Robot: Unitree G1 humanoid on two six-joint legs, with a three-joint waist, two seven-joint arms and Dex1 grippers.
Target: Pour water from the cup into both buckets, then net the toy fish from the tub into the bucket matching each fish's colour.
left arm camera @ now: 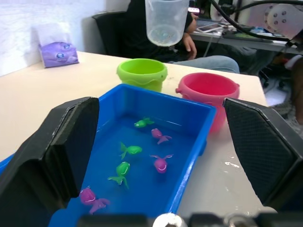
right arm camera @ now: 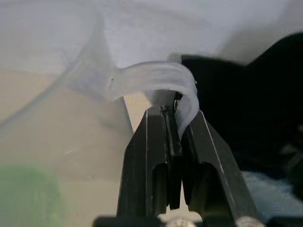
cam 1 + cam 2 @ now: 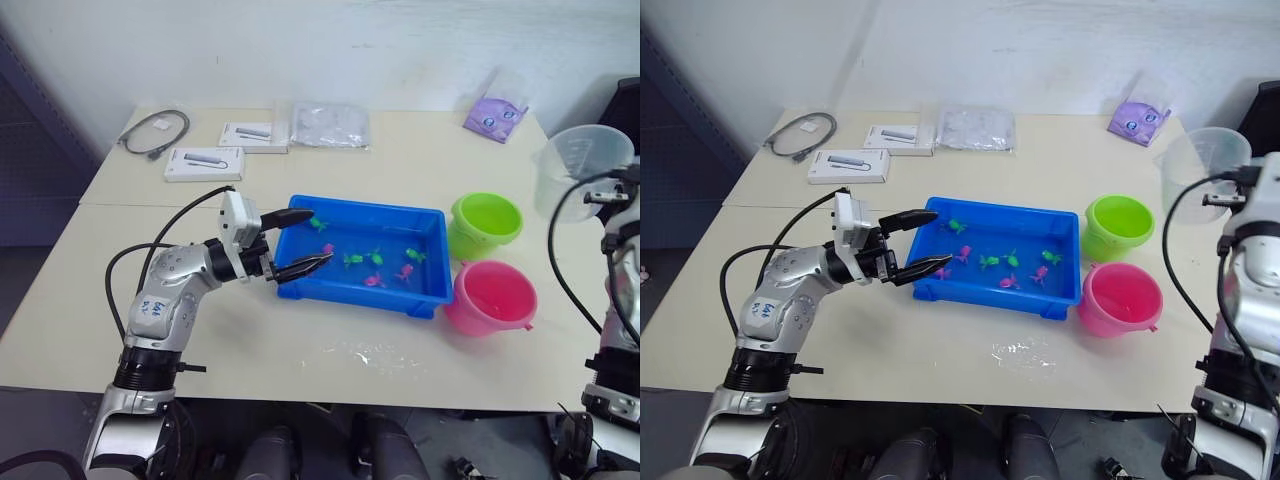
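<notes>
The blue tub [image 3: 370, 207] sits mid-table, with several small green fish [image 3: 352, 259] and pink fish [image 3: 372, 281] floating in it. My left gripper [image 3: 318, 236] hovers open over the tub's left end, nothing between its fingers [image 1: 71, 142]. Just right of the tub stand the lime green bucket [image 3: 485, 222] and, nearer to me, the pink bucket [image 3: 490, 297]. The clear cup [image 3: 583, 165] hangs upright in the air beyond the buckets at the far right. My right gripper [image 2: 173, 113] is shut on the cup's handle [image 2: 151, 78].
Two white boxes [image 3: 204, 162], a coiled cable [image 3: 155, 130], a plastic bag [image 3: 330, 124] and a purple pouch [image 3: 495, 117] lie along the table's back. A small puddle [image 3: 375, 352] glistens in front of the tub. A person [image 1: 189, 42] sits beyond the table's right side.
</notes>
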